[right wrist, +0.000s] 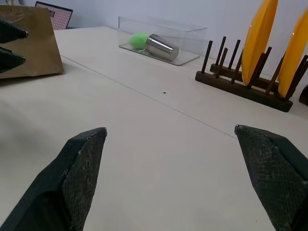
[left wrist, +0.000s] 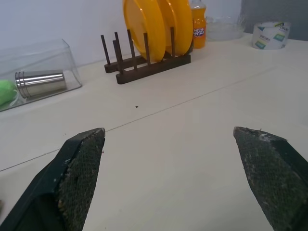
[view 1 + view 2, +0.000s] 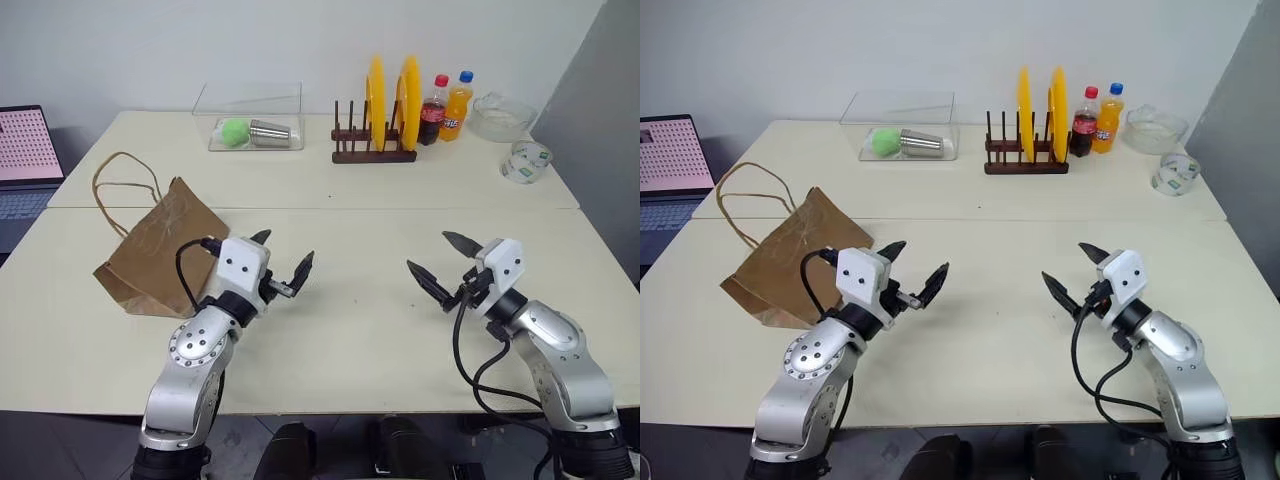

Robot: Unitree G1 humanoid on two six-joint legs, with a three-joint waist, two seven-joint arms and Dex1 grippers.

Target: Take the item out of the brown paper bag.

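The brown paper bag [image 3: 150,250] lies creased on its side at the table's left, its tan loop handles [image 3: 122,190] trailing toward the back. The item is hidden from view. My left gripper [image 3: 282,262] hovers open just right of the bag, fingers spread with nothing between them. My right gripper [image 3: 440,258] stands open over the bare table on the right, also holding nothing. In the right wrist view the bag [image 1: 33,43] shows at the far side, beside the left gripper's fingertips [image 1: 10,45].
At the back stand a clear box [image 3: 255,122] with a green ball and a steel cup, a wooden rack [image 3: 375,145] holding yellow plates, two drink bottles [image 3: 445,108], a glass bowl [image 3: 503,116] and a tape roll [image 3: 526,160]. A laptop [image 3: 25,160] sits at far left.
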